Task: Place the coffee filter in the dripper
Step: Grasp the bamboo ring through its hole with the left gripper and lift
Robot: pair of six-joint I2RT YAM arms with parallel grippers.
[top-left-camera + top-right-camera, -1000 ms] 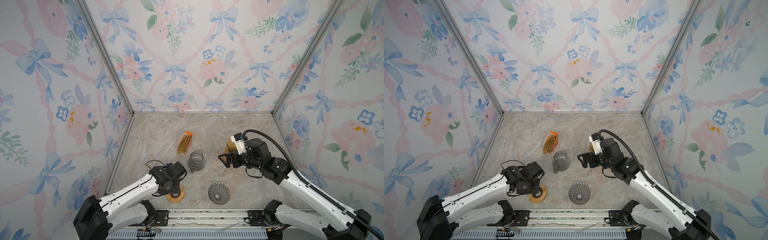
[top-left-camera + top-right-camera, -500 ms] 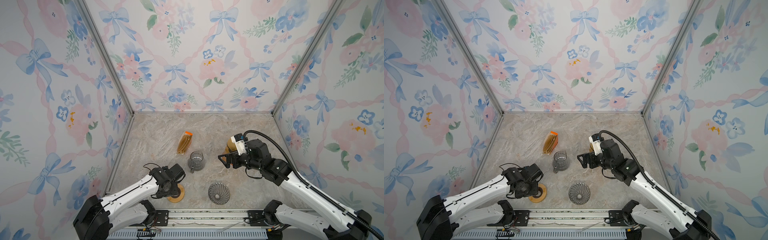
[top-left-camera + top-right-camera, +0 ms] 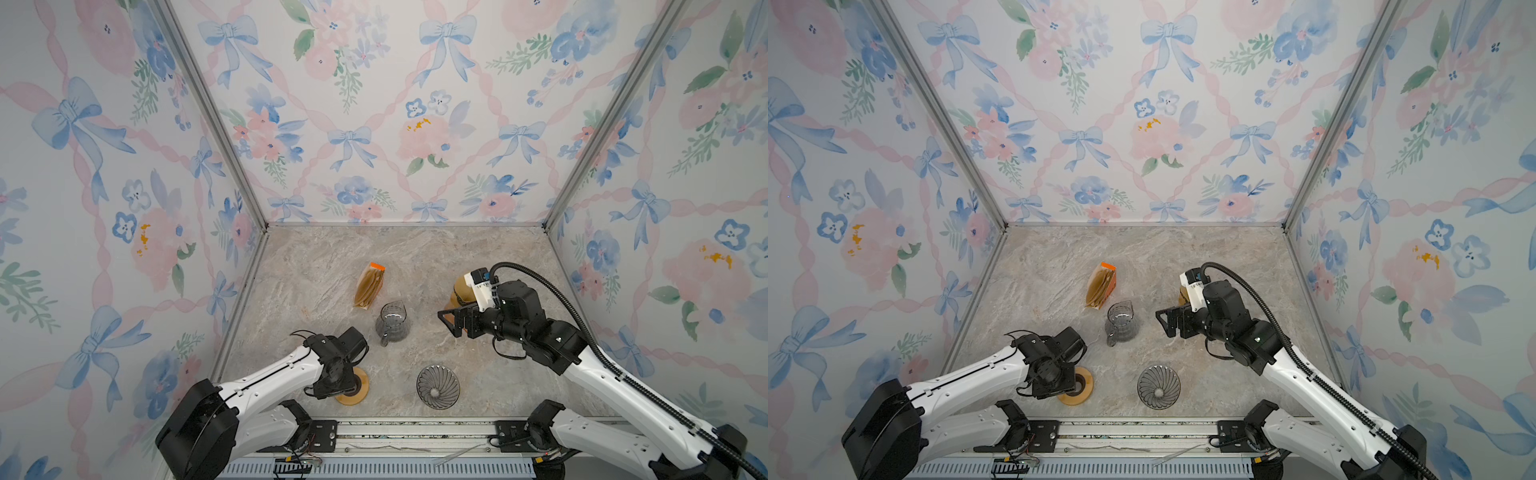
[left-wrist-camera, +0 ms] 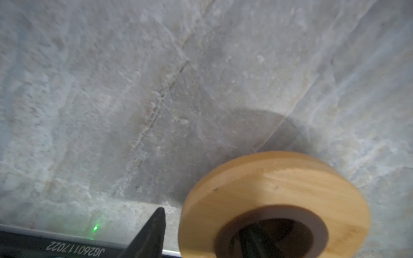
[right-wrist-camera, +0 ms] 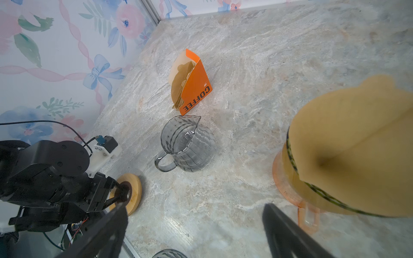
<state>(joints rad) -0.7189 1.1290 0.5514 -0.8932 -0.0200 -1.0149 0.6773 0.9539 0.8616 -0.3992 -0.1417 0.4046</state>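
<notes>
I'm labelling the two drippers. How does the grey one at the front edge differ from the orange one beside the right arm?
The grey dripper is smoky and ribbed; the orange dripper is see-through orange plastic. The grey dripper is empty; the orange dripper holds a brown paper filter. The orange dripper shows a loop handle; the grey dripper shows none. Both rest on the table, ungripped.
</notes>
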